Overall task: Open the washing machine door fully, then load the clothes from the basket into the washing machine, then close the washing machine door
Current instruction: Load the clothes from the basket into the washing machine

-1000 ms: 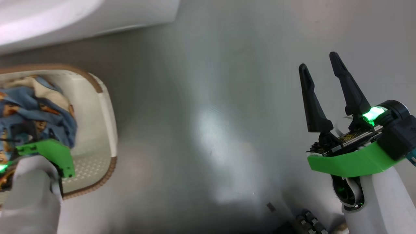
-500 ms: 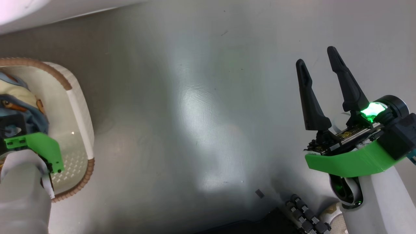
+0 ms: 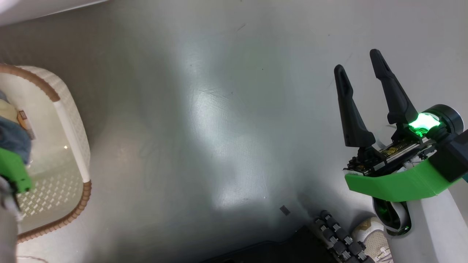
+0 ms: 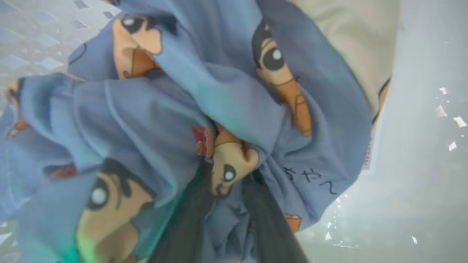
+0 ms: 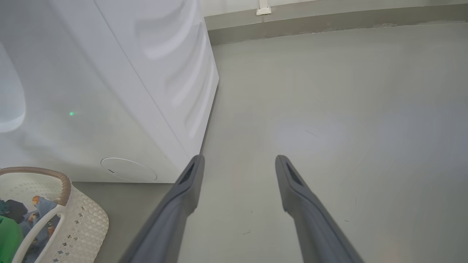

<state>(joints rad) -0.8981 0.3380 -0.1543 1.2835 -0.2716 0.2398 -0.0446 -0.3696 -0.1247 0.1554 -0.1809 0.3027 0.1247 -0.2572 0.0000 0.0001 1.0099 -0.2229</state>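
Left wrist view: left tool (image 4: 228,171) is sunk in the clothes (image 4: 146,109), its two dark fingers pressed in on a gathered fold of the blue printed cloth. I take this as the pick starting, the first load out of the basket. The fingertips are buried in fabric, so I can't tell how firm the hold is.

Change over the last second: the head view has swung. The basket (image 3: 75,120) has slid to the left edge, and the white corner of the washing machine (image 5: 109,91) at top left has shrunk to a sliver. That is my camera turning, not the basket shifting. It means I lose the overhead look at the grab and must steer by the wrist view.

The basket sits on the floor (image 3: 219,128) just in front of the machine, near the round flap (image 5: 128,169).

Right tool (image 3: 358,62): same place in frame as before, fingers well apart, holding nothing, above bare floor.

Hidden or cut off:
- In the head view the left arm is reduced to a green bracket (image 3: 12,175) at the frame edge.
- Most of the basket's inside is off frame.
- I can't judge whether the washing machine door stands fully open.
- I can't identify the dark ribbed part (image 3: 336,233) by the right arm.
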